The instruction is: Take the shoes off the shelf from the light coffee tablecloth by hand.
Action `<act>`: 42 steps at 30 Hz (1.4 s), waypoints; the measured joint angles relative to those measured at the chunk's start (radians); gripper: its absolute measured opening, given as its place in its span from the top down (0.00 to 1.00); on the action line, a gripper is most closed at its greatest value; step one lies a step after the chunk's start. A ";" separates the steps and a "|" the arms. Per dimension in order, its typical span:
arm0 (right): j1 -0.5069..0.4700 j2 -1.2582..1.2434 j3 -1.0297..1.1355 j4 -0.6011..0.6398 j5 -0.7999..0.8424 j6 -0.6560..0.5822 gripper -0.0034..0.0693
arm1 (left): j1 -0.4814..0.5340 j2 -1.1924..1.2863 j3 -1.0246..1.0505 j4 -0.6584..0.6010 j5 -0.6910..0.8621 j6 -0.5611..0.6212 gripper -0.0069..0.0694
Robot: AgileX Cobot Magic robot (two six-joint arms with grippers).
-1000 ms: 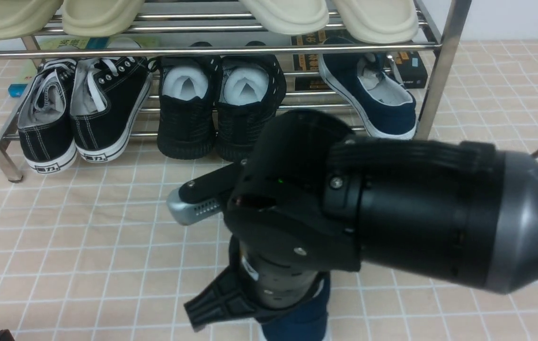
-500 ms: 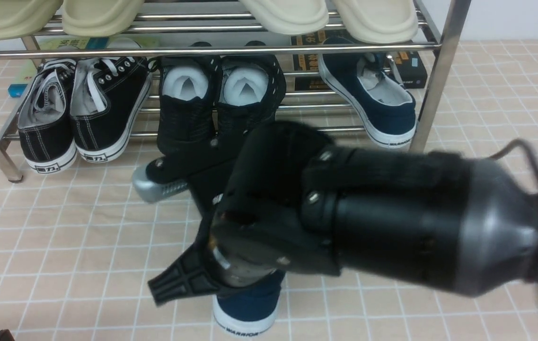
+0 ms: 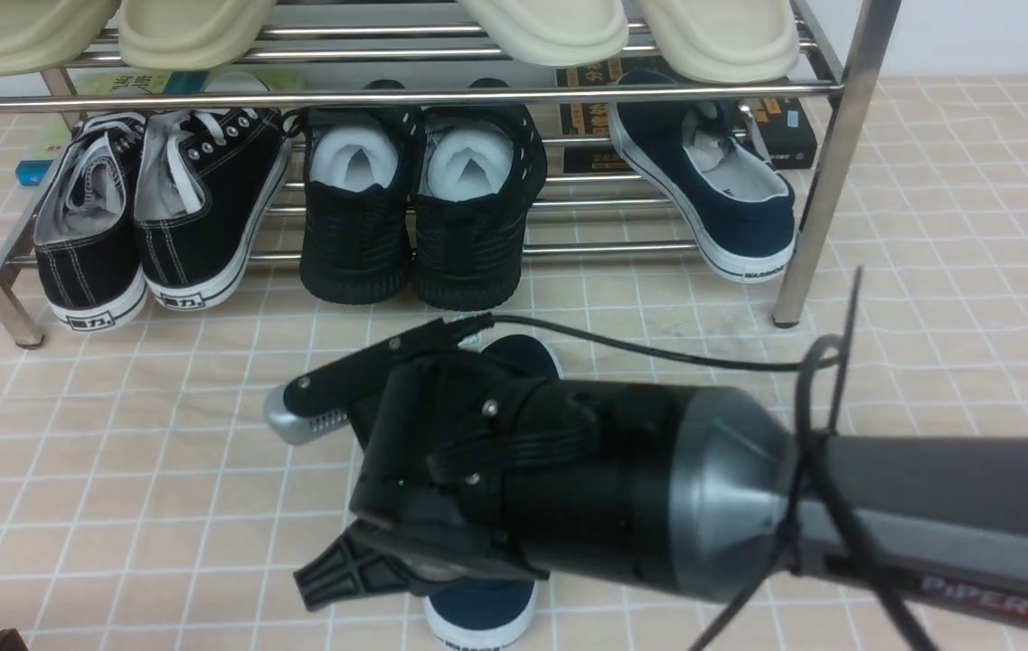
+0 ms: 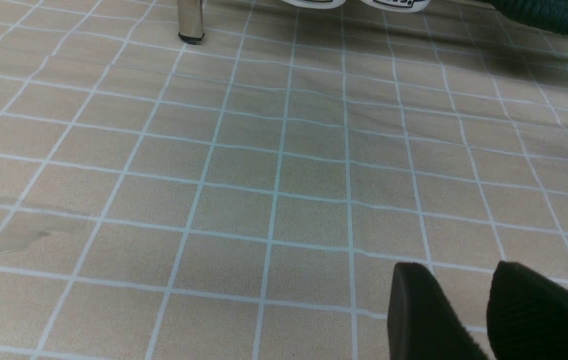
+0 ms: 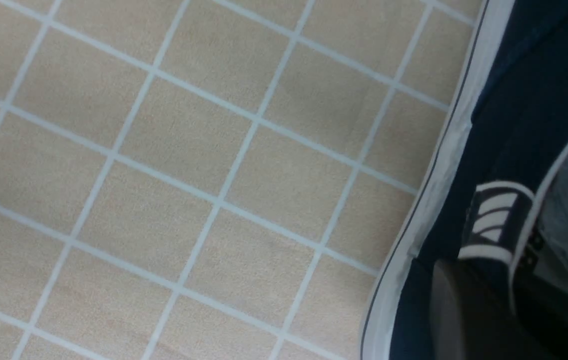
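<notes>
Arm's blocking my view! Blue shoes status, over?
Right gripper shut on one blue shoe, off the rack. Left gripper open, empty. Other blue shoe on rack; top bar overhead.

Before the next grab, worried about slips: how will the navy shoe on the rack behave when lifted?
The navy shoe probably feels light: low-cut thin canvas. Its collar looks soft, so a pinch there may fold it, though the paper stuffing should help. The heel overhangs the shelf, so it likely slides out freely.

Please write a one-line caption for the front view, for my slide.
The right gripper holds one navy shoe before the shelf; the other shoe sits on its lower tier.
</notes>
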 joint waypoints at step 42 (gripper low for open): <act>-0.540 -0.054 -0.376 0.176 0.340 -0.626 0.90 | 0.000 0.000 0.000 0.000 0.000 0.000 0.59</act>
